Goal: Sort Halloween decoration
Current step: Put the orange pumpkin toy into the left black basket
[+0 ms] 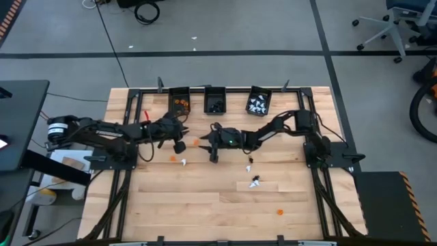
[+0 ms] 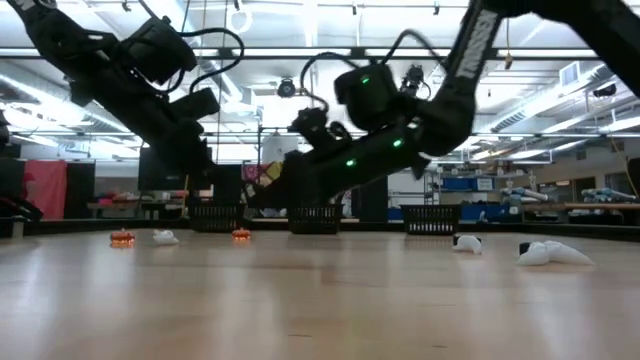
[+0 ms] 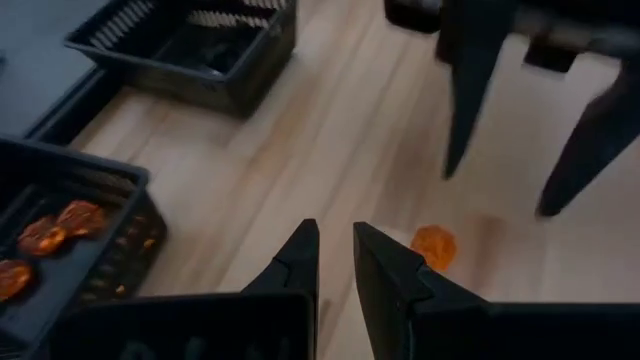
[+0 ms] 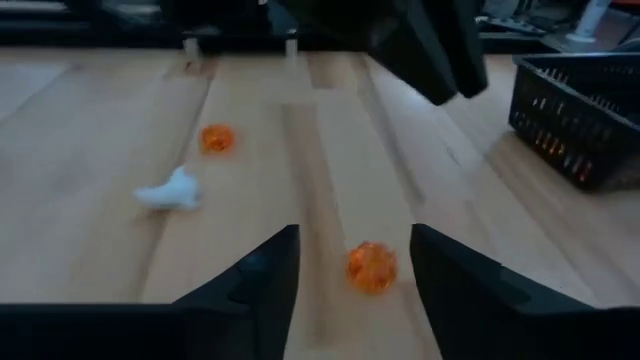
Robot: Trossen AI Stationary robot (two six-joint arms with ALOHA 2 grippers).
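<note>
- While the right gripper [image 4: 352,262] stands with its fingers wide and nothing held, an orange trinket [image 4: 371,266] lies on the table [image 1: 205,212] between them; if the fingers close off-centre, the small round piece is likely to squirt out and roll.
- Left gripper [image 3: 335,250]: fingers nearly together, holding nothing visible, poised just beside the same orange trinket [image 3: 433,247]. Risk: both grippers crowd one piece, and the two arms, near each other at table centre in the high view, could knock together.
- Orange bin [image 1: 179,101]: at the far edge, already holding orange pieces. Risk: a carry from the right arm crosses the left arm's space.
- Middle bin [image 1: 216,101] with dark pieces and right-hand bin [image 1: 259,102] with white pieces: set close together, so a loose release could drop a trinket into the wrong compartment or onto a rim.
- Loose stock on the table: a white piece [image 4: 170,191] and a second orange piece [image 4: 216,138] beyond the right gripper; a white-and-black piece [image 1: 255,182] nearer the front; a lone orange piece [image 1: 279,212] far forward. Risk: a sweeping finger may scatter these, and the forward one sits close enough to the front edge to be pushed off.
- All pieces are small, about as wide as the fingertips; judged hard to pinch, easy to miss.
</note>
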